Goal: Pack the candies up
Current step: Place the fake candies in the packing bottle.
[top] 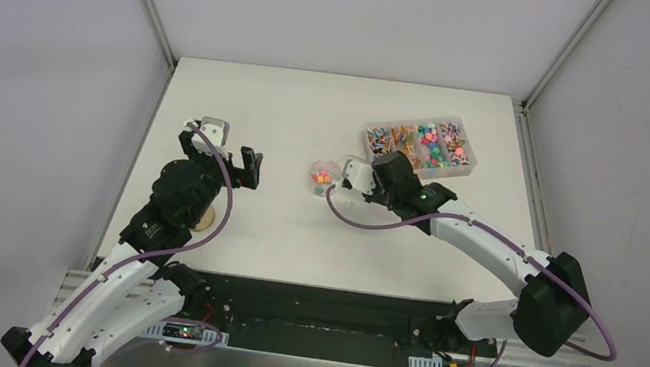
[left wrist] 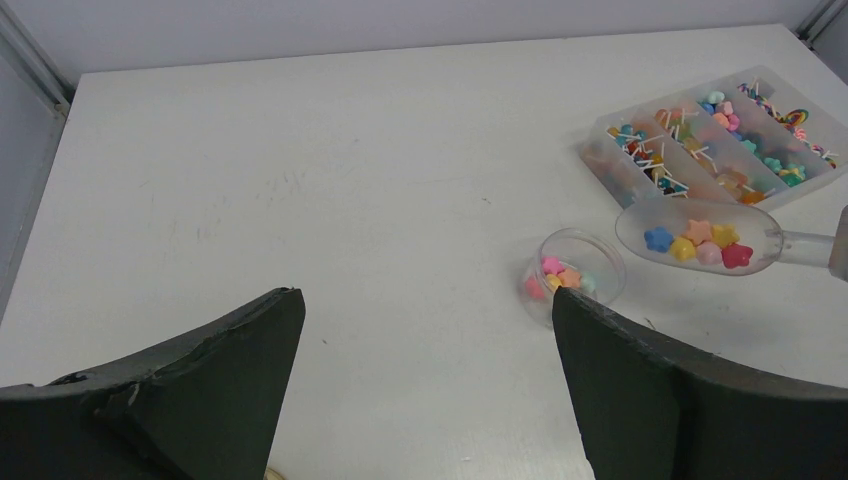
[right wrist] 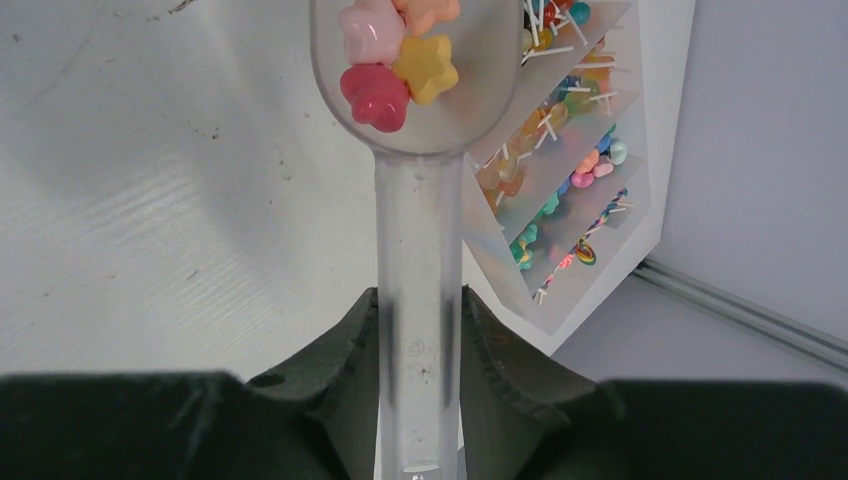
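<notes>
My right gripper [right wrist: 420, 340] clamps the scoop [right wrist: 418, 230] of candies [right wrist: 385, 60] beside the cup [left wrist: 600, 265]; the left gripper's [left wrist: 425, 305] jaws are apart; tipping carefully comes next.

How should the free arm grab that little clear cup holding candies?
Probably across its round wall, from the left arm's side: the cup stands upright with its mouth open, and the loaded scoop hangs close on its other side.

Bright, even light, soft shadows; the right hand [right wrist: 418, 320] looks dark and blurred.

White table [top: 309, 127], plain grey walls [top: 41, 72]
</notes>
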Robot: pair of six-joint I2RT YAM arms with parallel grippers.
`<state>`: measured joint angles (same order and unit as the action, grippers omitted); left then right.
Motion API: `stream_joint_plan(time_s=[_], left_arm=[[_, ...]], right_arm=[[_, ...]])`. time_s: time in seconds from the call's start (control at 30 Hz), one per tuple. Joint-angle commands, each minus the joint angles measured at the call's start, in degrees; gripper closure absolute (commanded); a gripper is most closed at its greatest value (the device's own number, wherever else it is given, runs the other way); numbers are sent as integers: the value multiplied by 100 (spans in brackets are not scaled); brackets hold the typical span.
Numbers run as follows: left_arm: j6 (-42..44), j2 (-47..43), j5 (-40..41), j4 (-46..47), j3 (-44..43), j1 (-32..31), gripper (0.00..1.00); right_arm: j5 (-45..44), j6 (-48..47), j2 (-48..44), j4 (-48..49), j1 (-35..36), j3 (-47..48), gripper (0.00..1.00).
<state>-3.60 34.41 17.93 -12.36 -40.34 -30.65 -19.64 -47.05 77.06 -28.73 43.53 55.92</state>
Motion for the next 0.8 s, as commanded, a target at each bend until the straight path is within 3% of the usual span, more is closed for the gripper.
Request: stream_joint_plan(time_s=[0.0, 0.77], left_arm=[[57, -75, -35, 219, 8, 51, 1], [79, -160, -25, 219, 26, 51, 1]], right_arm=[[-620, -296, 121, 13, 247, 494, 100], [-1880, -809, 815, -230, 963, 920, 100]])
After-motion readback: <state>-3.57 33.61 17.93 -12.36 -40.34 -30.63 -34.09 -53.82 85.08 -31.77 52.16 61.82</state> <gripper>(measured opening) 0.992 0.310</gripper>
